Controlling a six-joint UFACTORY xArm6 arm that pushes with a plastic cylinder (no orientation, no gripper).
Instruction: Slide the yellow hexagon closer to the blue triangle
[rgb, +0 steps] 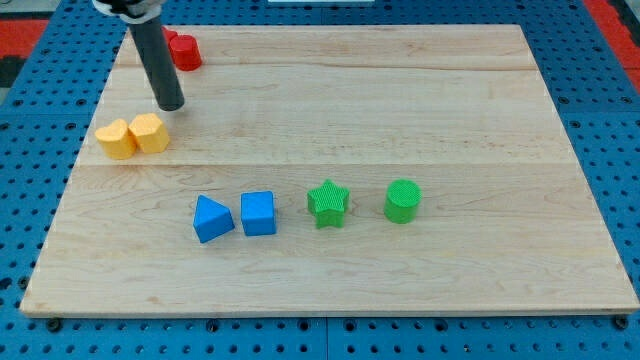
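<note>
While the rod has no claw and holds nothing, my tip (171, 104) stands just beyond the yellow hexagon (149, 132), well beyond the blue triangle (211, 218).

my tip (172, 104) just above yellow hexagon (149, 132) (view's left), blue triangle (211, 219) well below

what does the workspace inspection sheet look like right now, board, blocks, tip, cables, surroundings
surface: wooden board, flat, seams visible
job's things: yellow hexagon touching a yellow heart-like block; blue triangle toward the view's bottom
clutter: blue cube, green star, green cylinder, red block partly hidden by the rod
grippers: none; my tip just above the hexagon, toward the view's top
cables: nothing seen
surroundings: blue pegboard
</note>
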